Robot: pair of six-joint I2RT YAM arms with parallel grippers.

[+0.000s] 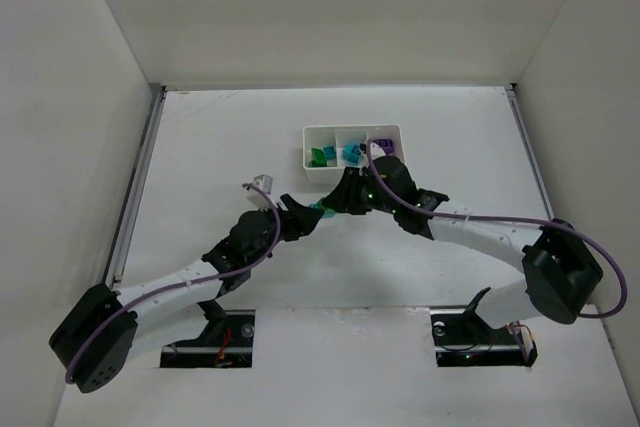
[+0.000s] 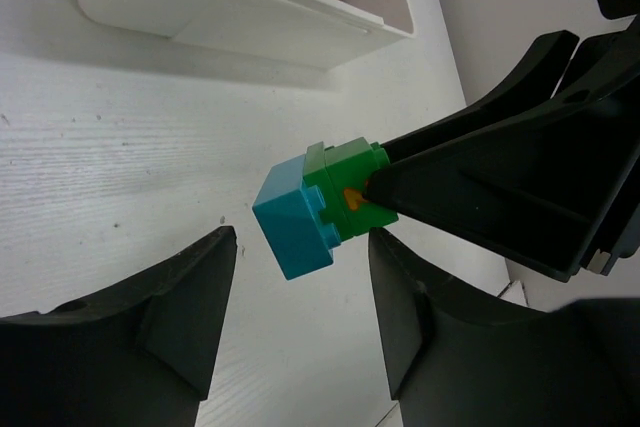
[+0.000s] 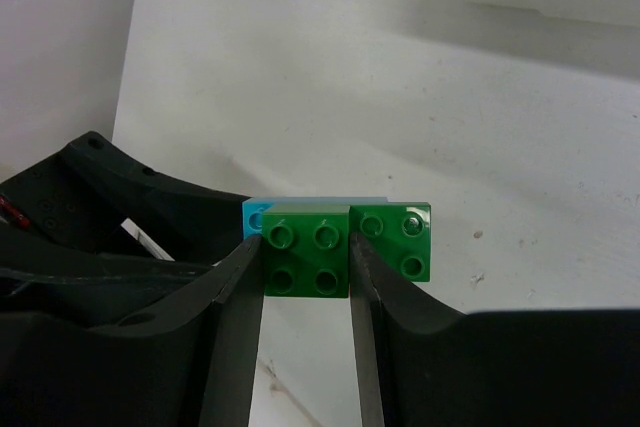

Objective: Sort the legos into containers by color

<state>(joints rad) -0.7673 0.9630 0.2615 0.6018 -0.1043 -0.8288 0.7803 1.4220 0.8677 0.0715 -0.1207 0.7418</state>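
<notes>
1. R gripper (image 3: pixel 305 252) is clamped tight on the green-and-teal clump (image 2: pixel 320 212). Its two fingers pinch one green brick from both sides, studs facing the wrist cam.
2. The clump is 2 green bricks side by side w/ a teal-blue brick stuck on the far side. It looks lifted off the table (image 1: pixel 200 147).
3. In the top view the clump sits just in front of the white tray (image 1: pixel 352 127), toward its left end, apart from it.
4. L gripper (image 2: pixel 302 247) is open, holding nothing. Its fingers stand wider than the clump, either side of the teal end, w/ a gap each side and no contact.
5. Both grippers meet nose to nose mid-table, near the tray's front wall.
6. The tray has 3 compartments in a row:
   - left: green bricks (image 1: pixel 320 156)
   - middle: teal-blue bricks (image 1: pixel 351 153)
   - right: purple bricks (image 1: pixel 381 145)
7. In the top view the R arm's wrist overlaps the tray's front right corner, so part of that compartment is hidden.
</notes>
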